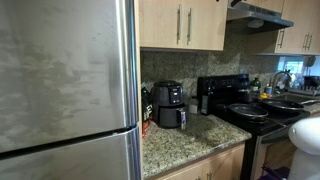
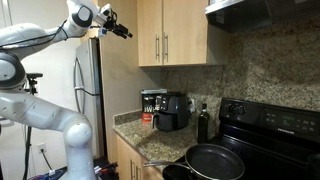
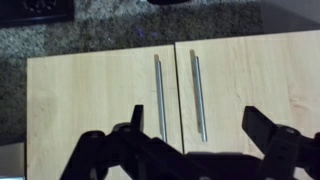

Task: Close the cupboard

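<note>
The cupboard is a light beige wall cabinet with two flat doors and slim silver bar handles. It shows in both exterior views (image 1: 182,24) (image 2: 172,32) and fills the wrist view (image 3: 150,95). Both doors lie flush with only a thin seam between them. My gripper (image 2: 124,30) is open and empty, held in the air a short way in front of the doors, apart from them. In the wrist view its dark fingers (image 3: 198,125) spread wide on either side of the handles (image 3: 178,95).
A stainless-steel fridge (image 1: 65,85) stands beside the cupboard. Below are a granite counter (image 1: 185,140) with a black air fryer (image 2: 172,110), a dark bottle (image 2: 204,124) and a black stove (image 2: 265,135) with pans. A range hood (image 2: 245,12) hangs next to the cupboard.
</note>
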### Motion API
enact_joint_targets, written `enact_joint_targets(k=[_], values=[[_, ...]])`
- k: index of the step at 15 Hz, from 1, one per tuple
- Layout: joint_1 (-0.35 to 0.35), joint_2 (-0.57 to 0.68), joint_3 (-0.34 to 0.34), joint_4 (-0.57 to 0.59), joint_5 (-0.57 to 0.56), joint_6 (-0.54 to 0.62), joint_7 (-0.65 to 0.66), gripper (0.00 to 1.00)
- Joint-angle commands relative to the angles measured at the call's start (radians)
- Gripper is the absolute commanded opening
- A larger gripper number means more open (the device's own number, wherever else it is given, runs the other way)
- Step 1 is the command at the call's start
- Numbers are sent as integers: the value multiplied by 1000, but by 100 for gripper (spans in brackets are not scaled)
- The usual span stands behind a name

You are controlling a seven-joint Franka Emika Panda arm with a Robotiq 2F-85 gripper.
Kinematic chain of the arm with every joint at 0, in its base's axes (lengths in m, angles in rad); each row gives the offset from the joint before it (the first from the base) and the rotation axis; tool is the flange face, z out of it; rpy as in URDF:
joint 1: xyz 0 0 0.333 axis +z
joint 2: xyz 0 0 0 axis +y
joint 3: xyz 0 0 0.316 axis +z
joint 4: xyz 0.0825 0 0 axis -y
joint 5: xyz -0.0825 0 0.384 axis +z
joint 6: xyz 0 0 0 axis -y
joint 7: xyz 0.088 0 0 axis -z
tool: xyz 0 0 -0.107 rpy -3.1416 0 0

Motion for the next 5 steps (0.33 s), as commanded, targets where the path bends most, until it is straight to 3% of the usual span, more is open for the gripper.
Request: enact_joint_targets(k=[1,5], values=[[-5,9,16,15,5,41,-2,100],[-6,11,21,19,5,48,3,100]])
